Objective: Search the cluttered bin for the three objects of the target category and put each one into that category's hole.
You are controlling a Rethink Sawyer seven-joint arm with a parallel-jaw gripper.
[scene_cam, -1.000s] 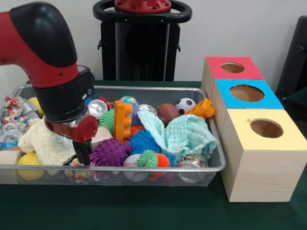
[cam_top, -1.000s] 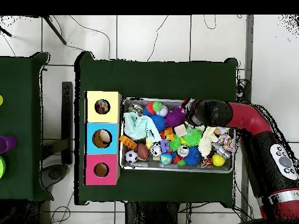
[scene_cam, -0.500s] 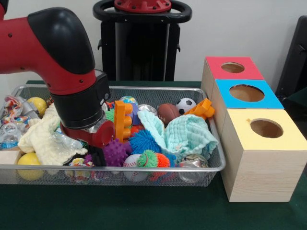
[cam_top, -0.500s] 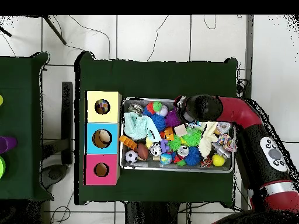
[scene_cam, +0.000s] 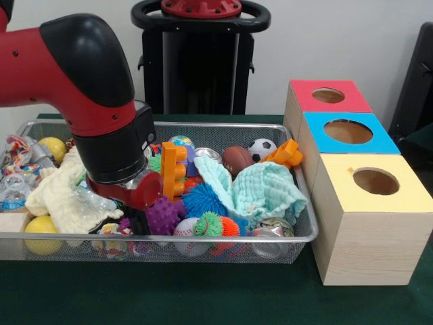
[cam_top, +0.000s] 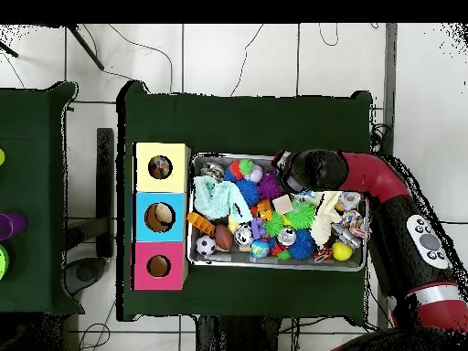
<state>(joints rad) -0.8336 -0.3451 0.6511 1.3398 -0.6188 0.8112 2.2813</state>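
1. a plain pale wall [scene_cam: 325,40] stands behind the green-covered table [scene_cam: 203,298].
2. the floor [cam_top: 238,55] is white tile, with thin cables trailing across it.
3. a second green table [cam_top: 37,201] stands apart, beside it.

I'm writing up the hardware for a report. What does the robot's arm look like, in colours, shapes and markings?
The arm is built of thick rounded segments, glossy red with black caps at the joints. Its wrist is a black cylinder with a red collar below it. In the overhead view a grey panel with round buttons sits on the black casing, and a silver band rings the arm lower down. No loose cables show.
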